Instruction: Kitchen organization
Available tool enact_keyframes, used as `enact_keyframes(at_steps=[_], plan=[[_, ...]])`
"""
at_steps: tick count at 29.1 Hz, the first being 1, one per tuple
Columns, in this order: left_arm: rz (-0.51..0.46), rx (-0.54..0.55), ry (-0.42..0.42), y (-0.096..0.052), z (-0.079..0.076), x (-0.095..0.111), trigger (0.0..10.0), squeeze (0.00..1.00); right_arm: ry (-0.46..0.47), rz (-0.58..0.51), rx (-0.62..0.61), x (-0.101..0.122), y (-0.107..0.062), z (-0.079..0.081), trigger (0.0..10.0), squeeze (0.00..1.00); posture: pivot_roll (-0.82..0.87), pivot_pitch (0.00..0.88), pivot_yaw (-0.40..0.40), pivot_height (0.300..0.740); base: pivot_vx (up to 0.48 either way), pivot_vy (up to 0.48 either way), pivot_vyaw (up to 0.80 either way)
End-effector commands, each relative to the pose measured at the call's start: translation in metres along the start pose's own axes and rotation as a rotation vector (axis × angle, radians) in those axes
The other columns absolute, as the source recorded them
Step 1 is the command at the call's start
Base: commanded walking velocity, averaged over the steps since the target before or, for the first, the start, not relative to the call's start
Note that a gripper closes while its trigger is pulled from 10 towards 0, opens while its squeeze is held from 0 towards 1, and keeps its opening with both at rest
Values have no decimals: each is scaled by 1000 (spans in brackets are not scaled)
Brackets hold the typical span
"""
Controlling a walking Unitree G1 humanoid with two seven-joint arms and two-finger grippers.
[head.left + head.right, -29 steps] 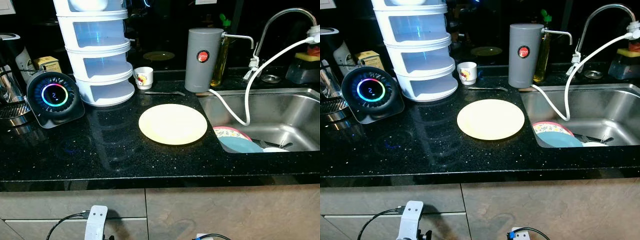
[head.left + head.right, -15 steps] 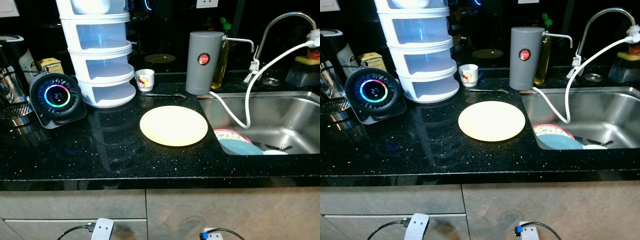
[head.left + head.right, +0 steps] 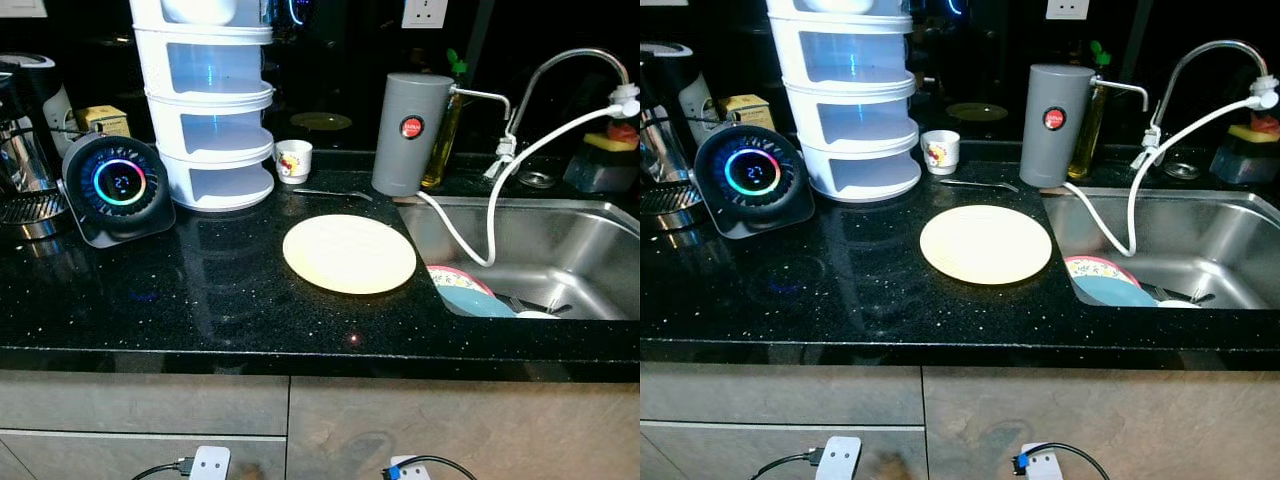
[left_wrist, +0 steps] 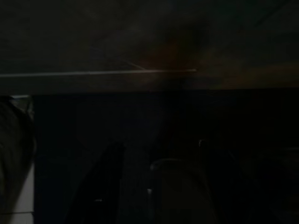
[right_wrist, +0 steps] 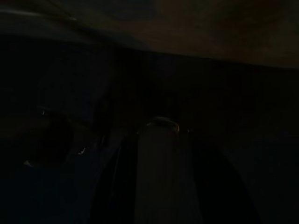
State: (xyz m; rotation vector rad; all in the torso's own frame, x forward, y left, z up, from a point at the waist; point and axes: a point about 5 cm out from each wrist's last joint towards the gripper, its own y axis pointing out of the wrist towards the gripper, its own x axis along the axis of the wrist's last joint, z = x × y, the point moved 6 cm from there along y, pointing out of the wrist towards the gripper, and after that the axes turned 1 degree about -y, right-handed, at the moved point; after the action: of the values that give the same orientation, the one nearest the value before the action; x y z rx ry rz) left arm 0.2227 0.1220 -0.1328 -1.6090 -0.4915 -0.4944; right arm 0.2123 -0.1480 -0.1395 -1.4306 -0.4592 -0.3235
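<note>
Dimly, both wrist views are too dark to tell either gripper's state, while a yellow plate (image 3: pixel 349 253) lies on the black counter (image 3: pixel 180 300) beside the sink (image 3: pixel 560 240), where dishes (image 3: pixel 462 291) sit partly cut off by its edge.

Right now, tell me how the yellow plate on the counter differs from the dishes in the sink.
The yellow plate lies flat and alone on the black counter; the sink dishes are stacked together, leaning against the sink's near wall. The yellow plate is plain and pale; the sink dishes are a pink patterned plate and a blue one. The yellow plate shows whole; the counter edge partly hides the sink dishes. All are round.
</note>
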Motion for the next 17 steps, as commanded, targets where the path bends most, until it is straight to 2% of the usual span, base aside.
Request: enact_keyframes(at_steps=[1,2,7,16,17], plan=[[17,-3,-8,0,-6,-3,10000,0,0,17,1,-6,0,1,10000,0,41,19,-44,740,0,0,0],[20,-6,-5,0,-9,-3,10000,0,0,18,1,-6,0,1,10000,0,38,19,-41,740,0,0,0],[11,1,-2,0,2,0,10000,0,1,23,-5,-8,-1,-1,10000,0,37,24,-42,740,0,0,0],[10,-13,19,0,1,-1,10000,0,20,17,-13,-9,-1,-5,10000,0,31,28,-35,740,0,0,0],[9,-10,18,-1,5,-2,10000,0,20,19,-13,-10,-1,-5,10000,0,36,21,-38,740,0,0,0]])
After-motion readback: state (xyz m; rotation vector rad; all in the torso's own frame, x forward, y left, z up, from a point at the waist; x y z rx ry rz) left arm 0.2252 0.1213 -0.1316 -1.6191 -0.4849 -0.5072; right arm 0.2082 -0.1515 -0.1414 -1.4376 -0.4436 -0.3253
